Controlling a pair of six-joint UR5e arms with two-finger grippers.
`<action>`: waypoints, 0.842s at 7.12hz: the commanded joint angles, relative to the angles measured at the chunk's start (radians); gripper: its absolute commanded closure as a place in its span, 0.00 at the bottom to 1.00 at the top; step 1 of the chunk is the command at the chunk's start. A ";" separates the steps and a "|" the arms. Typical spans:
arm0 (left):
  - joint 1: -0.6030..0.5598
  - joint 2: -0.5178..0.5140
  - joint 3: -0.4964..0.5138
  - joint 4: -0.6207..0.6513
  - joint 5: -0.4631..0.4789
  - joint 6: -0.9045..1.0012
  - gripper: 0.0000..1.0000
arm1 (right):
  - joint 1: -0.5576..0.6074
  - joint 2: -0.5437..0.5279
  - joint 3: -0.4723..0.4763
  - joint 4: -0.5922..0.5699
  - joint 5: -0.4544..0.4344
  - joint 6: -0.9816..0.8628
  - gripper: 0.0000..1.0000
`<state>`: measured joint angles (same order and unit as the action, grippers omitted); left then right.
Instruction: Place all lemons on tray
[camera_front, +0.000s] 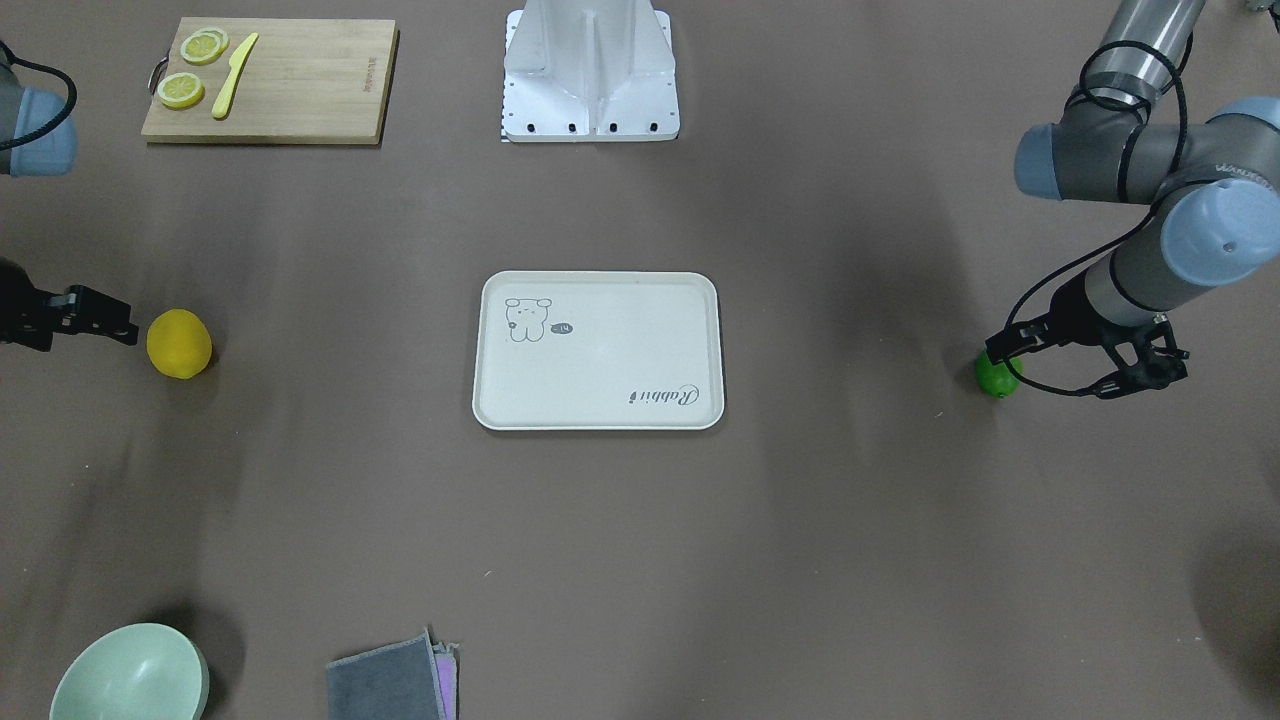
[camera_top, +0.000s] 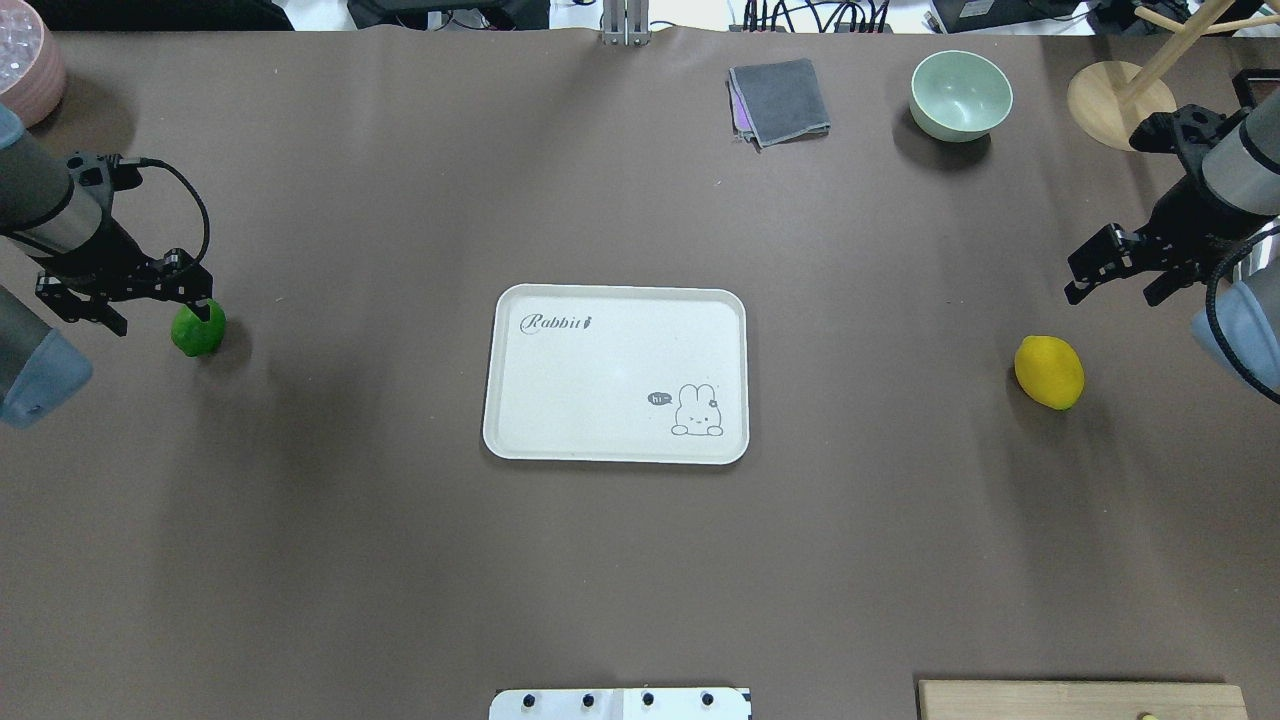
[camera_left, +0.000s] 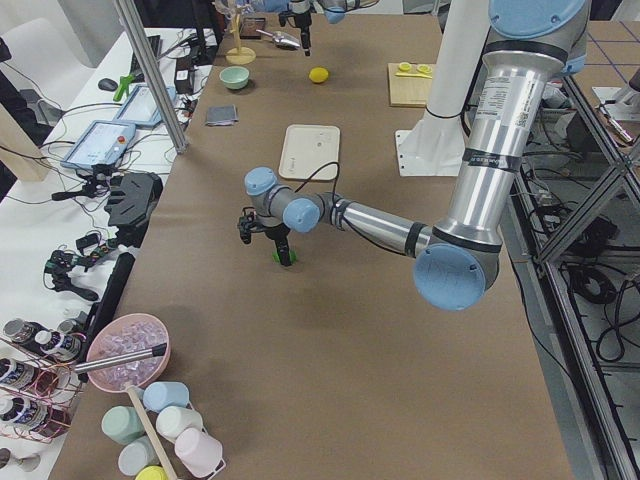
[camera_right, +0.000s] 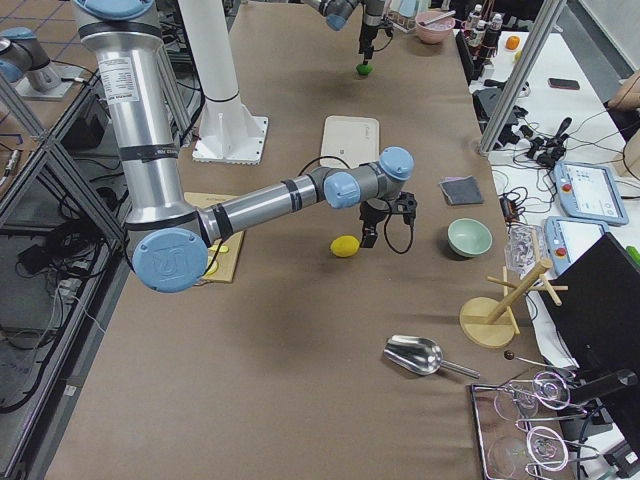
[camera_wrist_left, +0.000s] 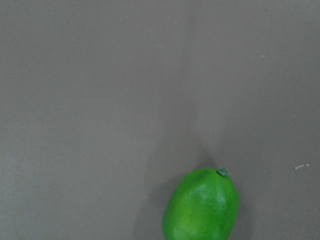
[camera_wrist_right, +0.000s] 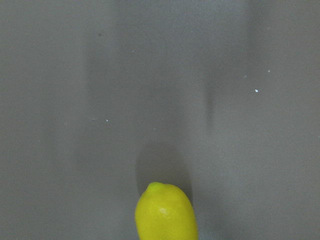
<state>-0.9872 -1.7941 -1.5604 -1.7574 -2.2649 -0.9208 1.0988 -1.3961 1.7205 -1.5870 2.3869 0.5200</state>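
Note:
The cream-white tray (camera_top: 600, 380) lies flat mid-table and holds nothing; it also shows in the front view (camera_front: 610, 370). The green lemon (camera_top: 198, 330) lies on the table far to the tray's left. My left gripper (camera_top: 160, 315) is open and hovers just above it, one finger over the fruit's edge. The left wrist view shows this lemon (camera_wrist_left: 201, 206) at the bottom, with no fingers in frame. The yellow lemon (camera_top: 1049, 372) lies far to the tray's right. My right gripper (camera_top: 1110, 297) is open, above and just beyond it. This lemon also shows low in the right wrist view (camera_wrist_right: 166, 212).
A wooden cutting board (camera_front: 300, 90) with lemon slices (camera_front: 181, 90) and a yellow knife (camera_front: 234, 75) lies near the robot base (camera_front: 590, 80). A green bowl (camera_top: 961, 95), a grey cloth (camera_top: 780, 100) and a wooden stand (camera_top: 1120, 92) sit at the far edge.

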 joint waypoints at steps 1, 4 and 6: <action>0.018 -0.001 0.032 -0.059 0.001 -0.047 0.07 | -0.040 0.003 -0.085 0.145 -0.006 0.006 0.01; 0.033 -0.001 0.052 -0.105 0.034 -0.070 0.73 | -0.094 0.005 -0.124 0.213 -0.032 0.037 0.01; 0.033 0.002 0.040 -0.106 0.031 -0.070 1.00 | -0.129 0.003 -0.127 0.217 -0.029 0.035 0.01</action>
<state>-0.9551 -1.7941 -1.5117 -1.8612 -2.2339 -0.9901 0.9923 -1.3919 1.5971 -1.3731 2.3579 0.5558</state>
